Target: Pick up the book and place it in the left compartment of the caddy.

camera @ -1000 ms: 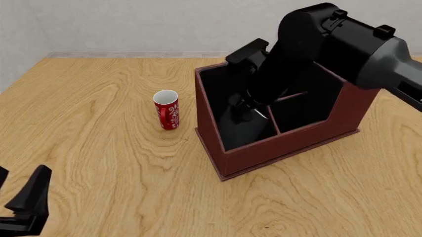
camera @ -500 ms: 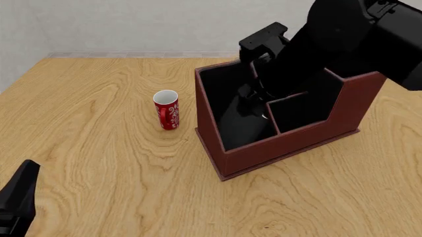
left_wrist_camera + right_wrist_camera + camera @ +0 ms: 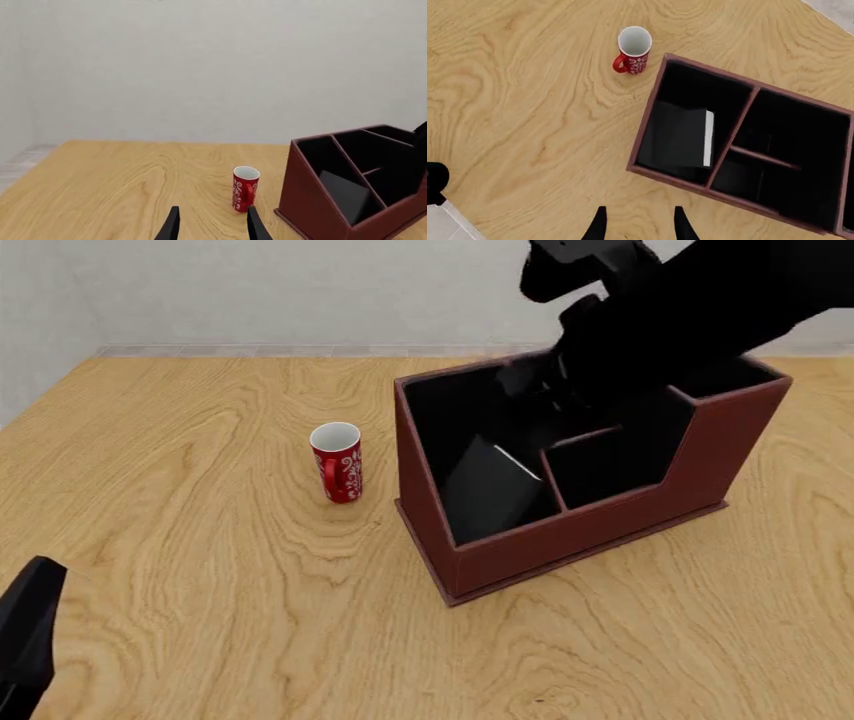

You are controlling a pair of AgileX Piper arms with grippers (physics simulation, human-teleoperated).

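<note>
Lifting the right gripper, jaws parted and empty, straight up, I am keeping clear of the book leaning in the left compartment, frame centre.

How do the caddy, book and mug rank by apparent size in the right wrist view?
1. Caddy, by far the largest.
2. Book, lying tilted in the left compartment.
3. Mug, smallest; it is seen nearly from above, which hides most of its height, so its gap to the book is less sure.
</note>
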